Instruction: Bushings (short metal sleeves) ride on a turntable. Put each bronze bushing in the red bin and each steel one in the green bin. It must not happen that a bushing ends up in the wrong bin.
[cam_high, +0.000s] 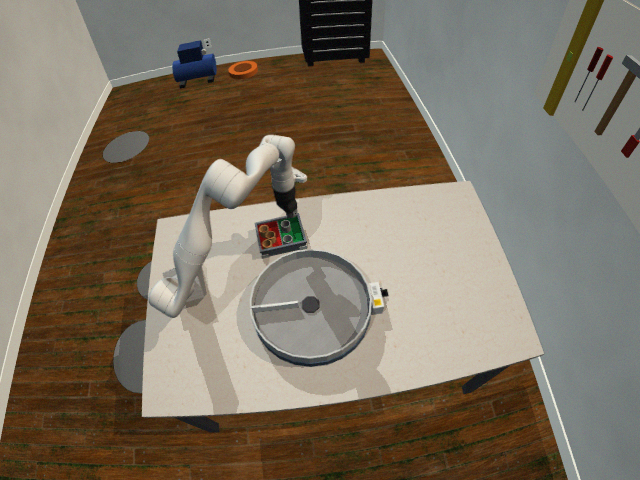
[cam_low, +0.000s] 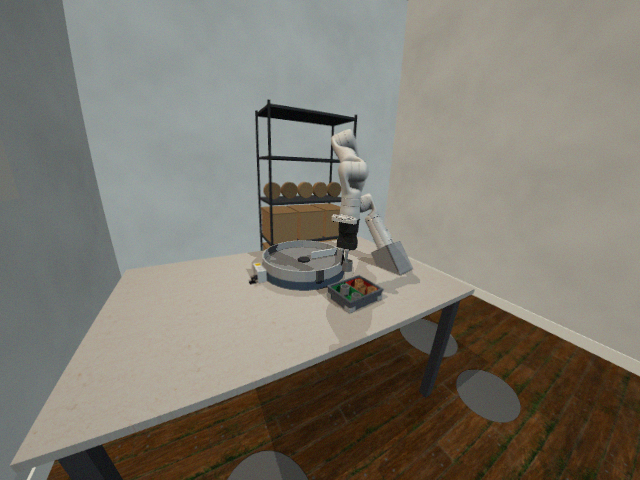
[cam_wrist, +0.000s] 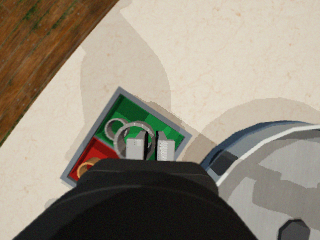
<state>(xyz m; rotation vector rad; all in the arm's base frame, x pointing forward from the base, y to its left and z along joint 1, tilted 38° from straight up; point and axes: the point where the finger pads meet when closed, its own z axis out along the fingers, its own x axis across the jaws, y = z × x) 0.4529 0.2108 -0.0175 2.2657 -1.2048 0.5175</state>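
Note:
My gripper (cam_high: 293, 214) (cam_low: 345, 254) (cam_wrist: 151, 141) is shut on the wall of a steel bushing (cam_low: 347, 265) (cam_wrist: 116, 144), which hangs upright above the green bin (cam_high: 297, 227) (cam_wrist: 172, 136). In the top view this held bushing is not clearly visible. Two more steel bushings stand in the green bin, a rear one (cam_high: 285, 225) and a front one (cam_high: 287, 238). The red bin (cam_high: 276, 226) (cam_wrist: 96, 149) holds three bronze bushings (cam_high: 263, 228) (cam_high: 270, 235) (cam_high: 266, 243). No bushing shows on the turntable (cam_high: 299, 338) (cam_low: 289, 269) (cam_wrist: 242, 200).
A fixed white bar (cam_high: 276, 305) (cam_low: 323, 253) crosses the turntable from rim to dark hub (cam_high: 310, 304). The turntable's raised rim is close beside the bins. A small white box (cam_high: 376, 295) (cam_low: 259, 272) sits at the rim's opposite side from the bar.

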